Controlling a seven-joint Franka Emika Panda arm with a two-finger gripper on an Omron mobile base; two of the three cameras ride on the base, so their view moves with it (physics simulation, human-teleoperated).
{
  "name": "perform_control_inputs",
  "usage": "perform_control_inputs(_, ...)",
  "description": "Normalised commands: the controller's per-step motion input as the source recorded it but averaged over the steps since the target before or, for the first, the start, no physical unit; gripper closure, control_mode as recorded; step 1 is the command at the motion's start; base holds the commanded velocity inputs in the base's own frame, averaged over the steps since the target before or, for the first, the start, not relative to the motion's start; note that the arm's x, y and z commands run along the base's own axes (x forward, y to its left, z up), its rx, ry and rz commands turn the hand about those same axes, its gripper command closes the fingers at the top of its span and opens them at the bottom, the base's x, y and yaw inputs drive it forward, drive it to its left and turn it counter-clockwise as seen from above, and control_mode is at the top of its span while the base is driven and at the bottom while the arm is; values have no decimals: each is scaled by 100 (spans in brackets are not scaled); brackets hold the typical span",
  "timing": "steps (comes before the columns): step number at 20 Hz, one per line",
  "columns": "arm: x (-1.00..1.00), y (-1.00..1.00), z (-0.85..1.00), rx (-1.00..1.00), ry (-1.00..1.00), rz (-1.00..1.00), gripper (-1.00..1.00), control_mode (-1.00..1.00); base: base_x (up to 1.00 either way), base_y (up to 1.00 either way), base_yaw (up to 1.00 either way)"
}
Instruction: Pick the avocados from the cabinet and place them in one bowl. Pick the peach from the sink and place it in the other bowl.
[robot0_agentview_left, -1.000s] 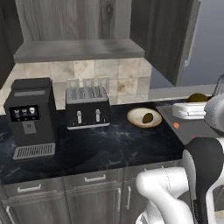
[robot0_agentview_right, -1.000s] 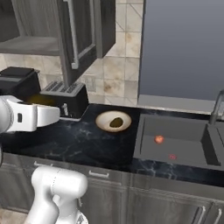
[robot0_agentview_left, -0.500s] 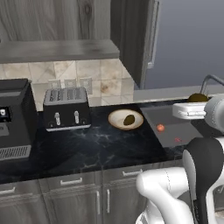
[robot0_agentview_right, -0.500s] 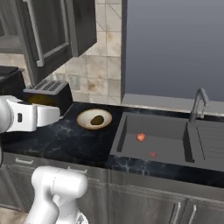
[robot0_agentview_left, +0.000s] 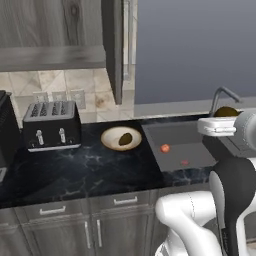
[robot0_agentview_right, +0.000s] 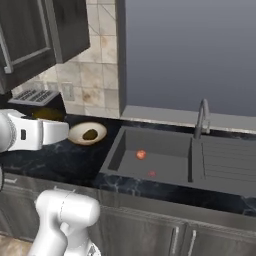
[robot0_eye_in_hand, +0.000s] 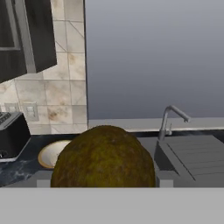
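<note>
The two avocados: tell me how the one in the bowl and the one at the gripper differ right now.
The avocado in the bowl rests low on the counter, inside the tan bowl; the avocado at the gripper is carried in the air, clamped in the gripper. The bowl one lies left of the sink, while the carried one hangs above the sink's left side. Both are round and dark olive-brown, and look alike in size.
</note>
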Motion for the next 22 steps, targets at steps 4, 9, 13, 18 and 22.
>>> perform_control_inputs(4,0,0,0,0,0,0,100,100,4,-39,3)
perform_control_inputs(9,0,0,0,0,0,0,100,100,35,-19,4)
perform_control_inputs(13,0,0,0,0,0,0,100,100,57,-20,8)
perform_control_inputs(18,0,0,0,0,0,0,100,100,35,-35,10)
perform_control_inputs(22,0,0,0,0,0,0,100,100,20,-26,5)
